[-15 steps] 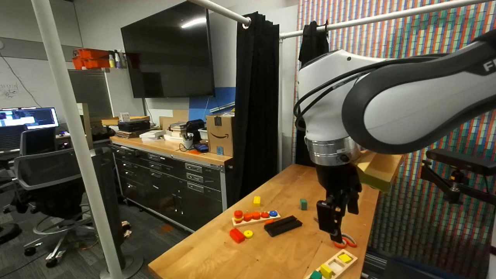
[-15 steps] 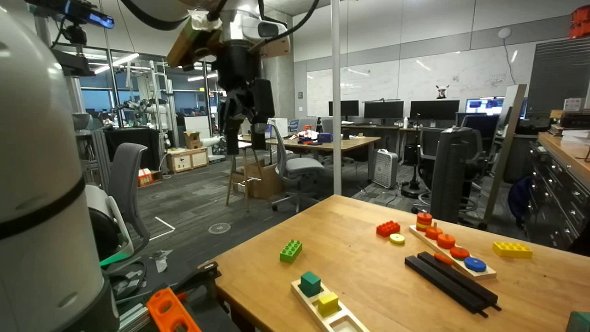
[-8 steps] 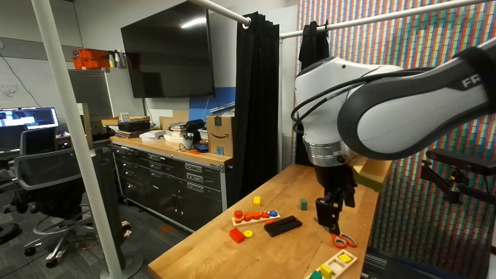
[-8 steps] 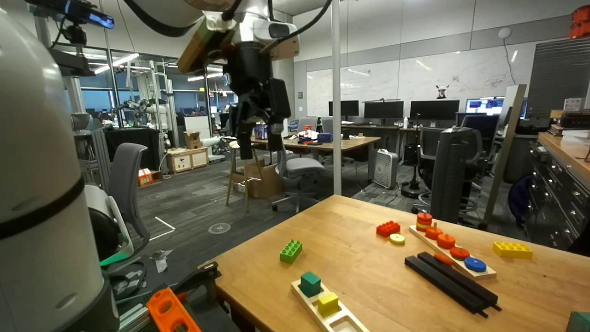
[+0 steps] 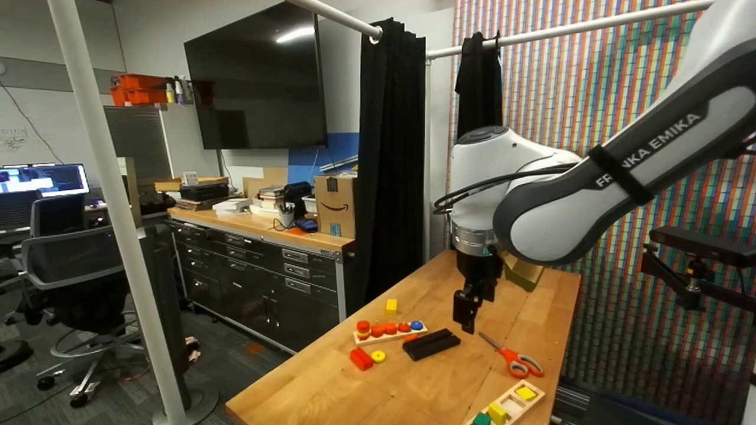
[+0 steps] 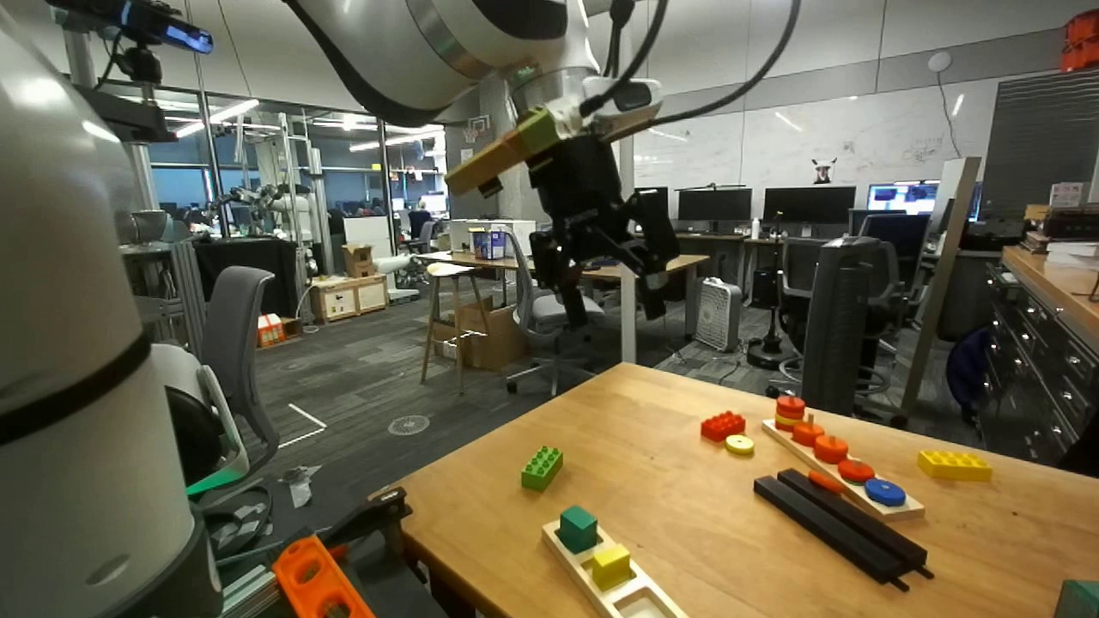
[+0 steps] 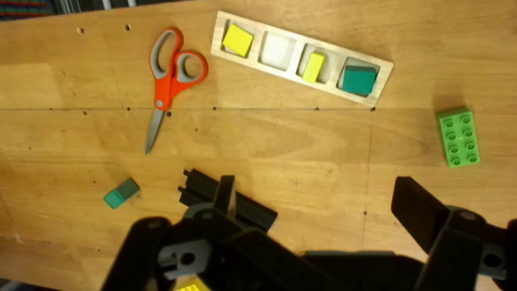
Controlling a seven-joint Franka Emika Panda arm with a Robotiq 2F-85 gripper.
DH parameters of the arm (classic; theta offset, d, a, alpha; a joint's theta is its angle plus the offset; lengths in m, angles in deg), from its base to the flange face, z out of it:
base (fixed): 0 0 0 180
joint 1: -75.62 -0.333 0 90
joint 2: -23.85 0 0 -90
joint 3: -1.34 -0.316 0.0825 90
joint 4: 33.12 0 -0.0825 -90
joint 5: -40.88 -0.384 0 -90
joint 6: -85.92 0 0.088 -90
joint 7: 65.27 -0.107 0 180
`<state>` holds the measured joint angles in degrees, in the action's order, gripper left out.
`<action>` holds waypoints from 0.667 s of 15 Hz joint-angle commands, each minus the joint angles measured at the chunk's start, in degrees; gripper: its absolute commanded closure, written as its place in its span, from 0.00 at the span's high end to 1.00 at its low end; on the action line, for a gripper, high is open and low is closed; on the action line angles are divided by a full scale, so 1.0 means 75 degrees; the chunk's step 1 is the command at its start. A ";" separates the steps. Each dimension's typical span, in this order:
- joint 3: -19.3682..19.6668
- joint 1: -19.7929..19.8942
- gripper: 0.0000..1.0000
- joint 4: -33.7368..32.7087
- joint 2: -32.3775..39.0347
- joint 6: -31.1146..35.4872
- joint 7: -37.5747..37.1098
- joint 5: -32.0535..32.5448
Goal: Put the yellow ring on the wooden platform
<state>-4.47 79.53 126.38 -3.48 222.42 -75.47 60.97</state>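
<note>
Close together: round yellow ring [image 6: 739,446], studded red brick [image 6: 723,427].

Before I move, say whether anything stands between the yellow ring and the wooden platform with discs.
From the yellow ring to the stacked discs on the wooden platform, nothing visible blocks the way: only tabletop lies between. Toward the blue disc, the black piece lies alongside the platform, so a low path there would likely meet it.

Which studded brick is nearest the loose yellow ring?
The red brick: it lies right beside the yellow ring, while the green brick and yellow brick lie well apart.
</note>
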 commanded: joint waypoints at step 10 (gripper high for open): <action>0.2091 -0.0838 1.00 -0.1876 0.3581 0.0606 0.6730 -0.2253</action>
<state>12.14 73.62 119.83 16.67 231.69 -35.14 48.97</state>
